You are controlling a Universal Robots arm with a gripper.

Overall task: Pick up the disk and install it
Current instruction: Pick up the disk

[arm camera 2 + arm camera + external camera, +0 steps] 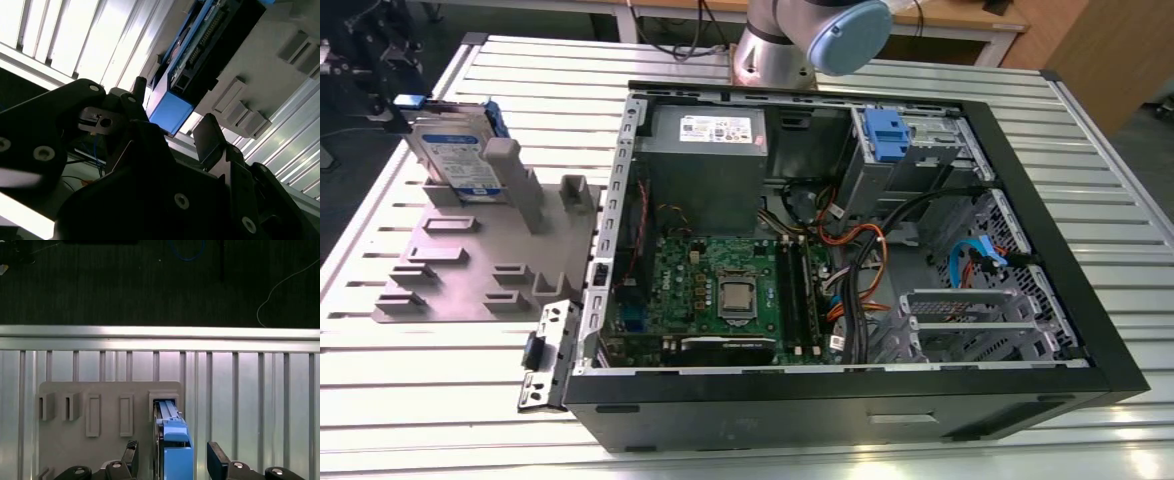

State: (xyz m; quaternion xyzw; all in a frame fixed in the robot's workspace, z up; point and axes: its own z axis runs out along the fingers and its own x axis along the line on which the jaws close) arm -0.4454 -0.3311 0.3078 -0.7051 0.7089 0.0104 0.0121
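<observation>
Disk point(454, 150): upright in a slot of the grey holder point(454, 270), near the table's point(400, 380) far corner on the exterior view's left.
Claw point(173, 460): partly open and holding nothing; its fingers point(216, 464) flank the disk's blue-framed edge, with a gap on either side.

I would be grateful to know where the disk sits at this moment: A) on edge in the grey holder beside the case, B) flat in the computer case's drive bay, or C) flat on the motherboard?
A: the disk stands on edge in a slot of the grey holder, on the exterior view's left of the computer case, with the open gripper straddling it.
</observation>
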